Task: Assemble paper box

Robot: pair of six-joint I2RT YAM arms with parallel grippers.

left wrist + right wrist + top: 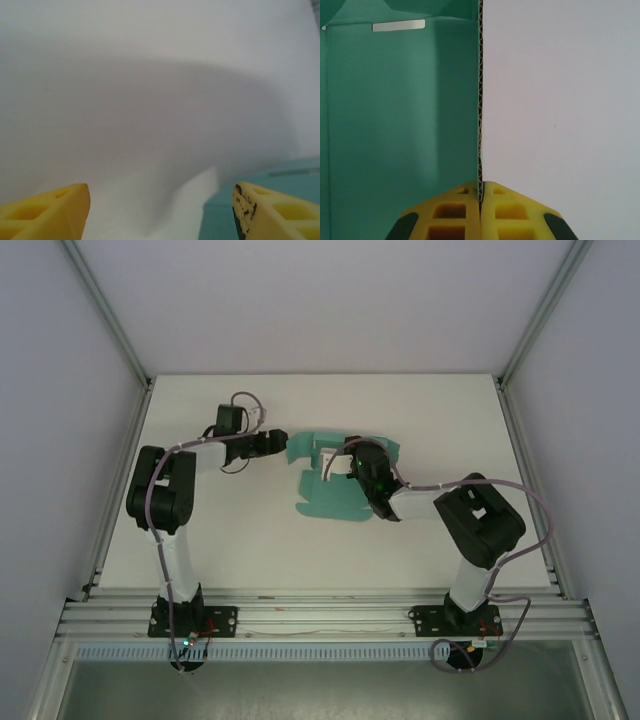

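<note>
The paper box (325,490) is a teal-green die-cut card sheet lying mid-table, partly folded. My right gripper (352,462) sits over its right part and is shut on an upright panel; in the right wrist view the card's corrugated edge (480,100) runs straight up from between the yellow fingers (455,215), with teal card (400,125) to the left and a slot (398,25) near the top. My left gripper (284,443) stands open at the sheet's upper left flap. In the left wrist view its yellow fingertips (260,212) are wide apart, a teal flap corner (290,175) by the right one.
The white table (220,550) is bounded by aluminium frame rails (320,615) at the front and sides. Light purple cables loop off both arms. Free room lies behind and to both sides of the sheet.
</note>
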